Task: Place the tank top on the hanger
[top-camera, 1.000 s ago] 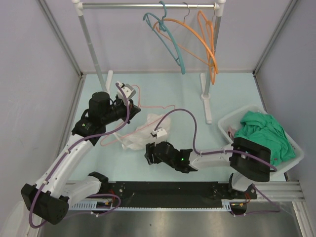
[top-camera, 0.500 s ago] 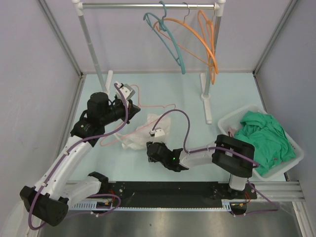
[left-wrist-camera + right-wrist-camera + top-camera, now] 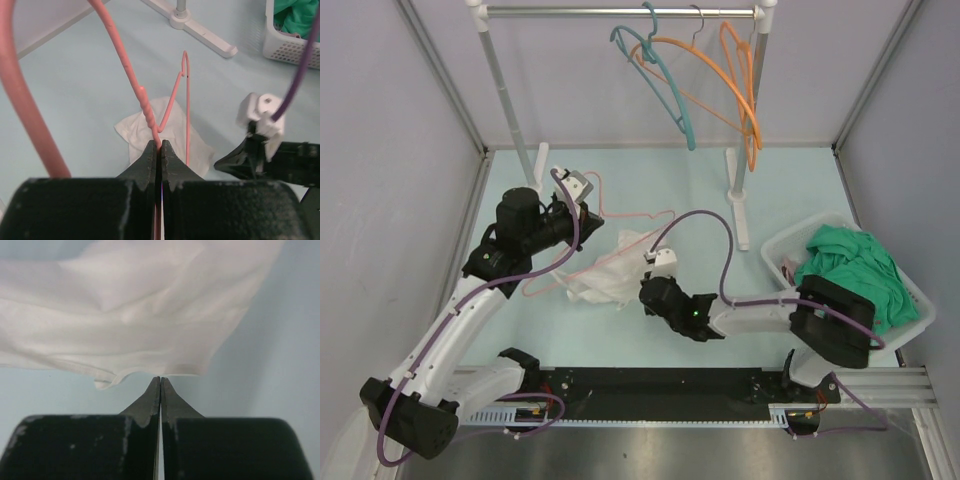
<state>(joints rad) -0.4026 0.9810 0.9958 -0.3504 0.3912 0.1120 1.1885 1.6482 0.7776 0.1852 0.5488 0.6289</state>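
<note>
The white tank top (image 3: 605, 280) lies crumpled on the pale blue table, partly beneath the pink hanger (image 3: 635, 216). My left gripper (image 3: 586, 203) is shut on the hanger's wire just below the twisted neck (image 3: 150, 122), its tips (image 3: 160, 145) pointing at the tank top (image 3: 135, 132). My right gripper (image 3: 642, 292) lies low at the tank top's near right corner. In the right wrist view its jaws (image 3: 160, 379) are pressed together, and the tips meet the hem of the tank top (image 3: 140, 305). The right gripper's head also shows in the left wrist view (image 3: 250, 160).
A clothes rack stands at the back with a teal hanger (image 3: 655, 75) and orange hangers (image 3: 740, 80); its foot (image 3: 740, 210) reaches forward at centre right. A white basket (image 3: 920, 300) with a green garment (image 3: 855, 270) sits at the right. Walls close in both sides.
My right gripper has gone from open to shut and shifted to the right along the tank top's near edge. The left arm and the hanger have stayed put.
</note>
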